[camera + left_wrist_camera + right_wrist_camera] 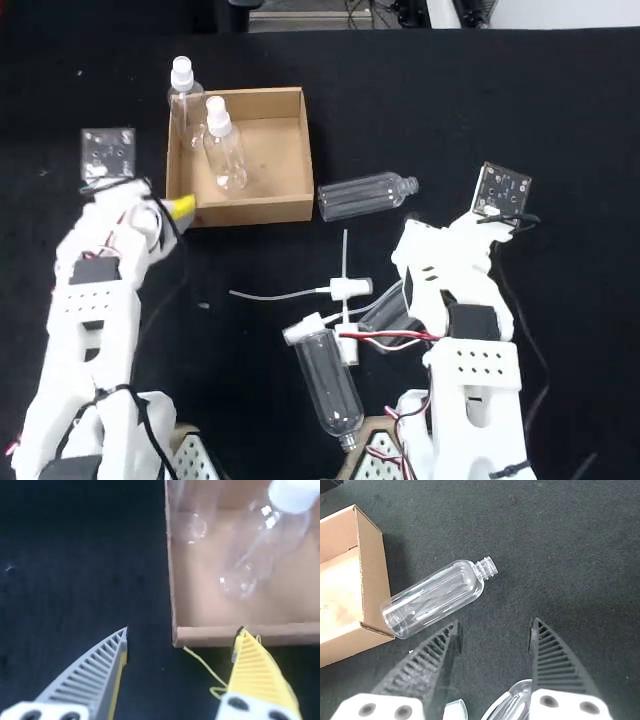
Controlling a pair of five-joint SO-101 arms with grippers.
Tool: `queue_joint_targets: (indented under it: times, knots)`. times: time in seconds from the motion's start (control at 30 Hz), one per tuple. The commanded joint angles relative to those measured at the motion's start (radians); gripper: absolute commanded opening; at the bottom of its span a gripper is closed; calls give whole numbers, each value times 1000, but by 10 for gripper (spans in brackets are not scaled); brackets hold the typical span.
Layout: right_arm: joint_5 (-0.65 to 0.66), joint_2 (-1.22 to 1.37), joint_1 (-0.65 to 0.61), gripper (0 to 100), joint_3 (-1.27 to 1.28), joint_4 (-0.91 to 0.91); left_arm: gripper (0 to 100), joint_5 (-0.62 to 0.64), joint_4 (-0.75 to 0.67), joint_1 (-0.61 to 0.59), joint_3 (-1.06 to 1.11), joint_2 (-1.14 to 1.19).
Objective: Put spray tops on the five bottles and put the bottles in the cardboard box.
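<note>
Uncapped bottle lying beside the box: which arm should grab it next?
Probably right: the right gripper is open just short of the uncapped bottle, while the left gripper sits across the cardboard box from it.

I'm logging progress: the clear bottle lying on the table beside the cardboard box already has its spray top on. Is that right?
Not quite. The clear bottle lying on the table beside the cardboard box has no spray top yet; its threaded neck is bare, as the right wrist view shows.
</note>
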Motion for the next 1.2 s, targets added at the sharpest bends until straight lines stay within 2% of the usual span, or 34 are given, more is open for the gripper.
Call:
queue_joint_targets:
  times: [0.0, 0.23, 0.4, 0.6, 1.17]
  knots:
    - [-2, -16, 11, 201, -8, -29, 314, 71, 69, -1, -203, -6]
    - [-2, -16, 11, 201, -8, -29, 314, 86, 359, -1, -559, 290]
    - [-2, -16, 11, 201, -8, -29, 291, 87, 483, -2, -759, 497]
    - [-2, -18, 11, 201, -8, -29, 169, 80, 485, -18, -816, 585]
    - [-2, -19, 11, 201, -8, -29, 164, 80, 474, 21, -854, 736]
